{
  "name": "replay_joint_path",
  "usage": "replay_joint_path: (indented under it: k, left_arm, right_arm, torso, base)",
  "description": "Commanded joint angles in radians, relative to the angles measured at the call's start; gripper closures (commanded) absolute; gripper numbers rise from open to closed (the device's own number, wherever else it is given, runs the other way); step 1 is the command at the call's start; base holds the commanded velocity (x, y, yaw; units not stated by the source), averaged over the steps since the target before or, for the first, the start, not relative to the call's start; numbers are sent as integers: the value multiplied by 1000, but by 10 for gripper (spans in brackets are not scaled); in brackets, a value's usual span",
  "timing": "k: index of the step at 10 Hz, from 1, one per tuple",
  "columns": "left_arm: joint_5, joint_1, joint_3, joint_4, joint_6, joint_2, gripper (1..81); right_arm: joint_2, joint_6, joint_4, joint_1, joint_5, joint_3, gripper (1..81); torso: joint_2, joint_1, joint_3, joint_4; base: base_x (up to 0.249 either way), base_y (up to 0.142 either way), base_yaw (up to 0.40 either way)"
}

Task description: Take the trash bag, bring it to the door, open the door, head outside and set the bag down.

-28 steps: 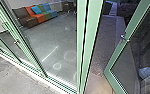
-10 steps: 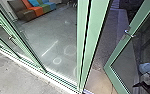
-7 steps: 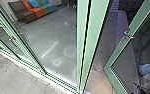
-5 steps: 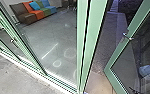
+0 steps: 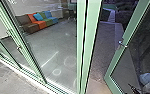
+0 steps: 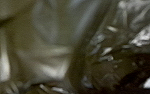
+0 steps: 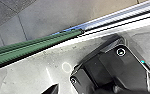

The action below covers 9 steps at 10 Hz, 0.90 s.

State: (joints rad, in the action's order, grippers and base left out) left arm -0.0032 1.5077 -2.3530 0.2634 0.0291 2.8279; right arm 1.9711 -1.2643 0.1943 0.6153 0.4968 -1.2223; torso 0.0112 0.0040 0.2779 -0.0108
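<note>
Pale grey concrete (image 5: 6, 75) runs up to a long green-framed glass front (image 5: 89, 45), and a row of brown, orange, green and blue seats (image 5: 37, 21) shows in or through the panes. On the robot's right, a green-framed glass door (image 5: 113, 61) stands ajar, angled away from the post, its metal lever handle (image 5: 120, 43) on the near edge. Grey paving (image 5: 102, 50) shows in the gap. The trash bag, glossy dark olive plastic film (image 6: 51, 57), is right up against the left wrist camera, so it is most likely being carried on that arm; whether the left jaws are closed on it I cannot tell, nor how the right jaws stand. The step in hand looks like getting through the doorway. To do it well, the base should square up to the gap and roll slowly over the pale ridged threshold track (image 7: 116, 18), which could jolt the load. The bag wants to be kept close to the body, away from post and handle, as thin film could snag and tear. The right arm could steady the door should it swing back, while keeping its own wrist away from the green metal edge (image 7: 33, 47).
</note>
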Motion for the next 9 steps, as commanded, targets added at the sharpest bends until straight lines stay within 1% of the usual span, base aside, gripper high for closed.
replay_joint_path:
  k: [1,2,4,5,7,8,9]
  left_arm:
    - [77,-22,11,-9,9,-8,811]
    - [78,-33,11,-9,9,-10,811]
    - [78,-50,11,-9,9,-19,811]
    - [78,-60,11,-7,9,-24,811]
    - [80,-79,9,-9,9,-27,811]
    - [81,-83,11,-9,9,-30,811]
    - [81,-88,11,-9,9,-36,811]
  right_arm:
    - [-1,2,65,-12,35,31,10]
    - [40,2,103,34,37,10,10]
    - [139,3,169,137,35,-69,10]
    - [205,3,212,189,37,-120,10]
    - [297,3,289,273,37,-193,10]
    - [341,3,339,322,37,-236,10]
    - [373,5,379,363,34,-272,10]
  torso:
    - [0,0,-93,0]
    - [0,0,-126,0]
    - [0,-2,-171,0]
    - [0,-3,-203,0]
    - [1,-3,-226,0]
    - [1,-4,-202,0]
    - [2,-4,-207,0]
  base:
    - [0,0,0]
    - [0,0,0]
    - [0,0,0]
    - [0,0,0]
    - [0,0,0]
    - [0,0,0]
    - [0,0,0]
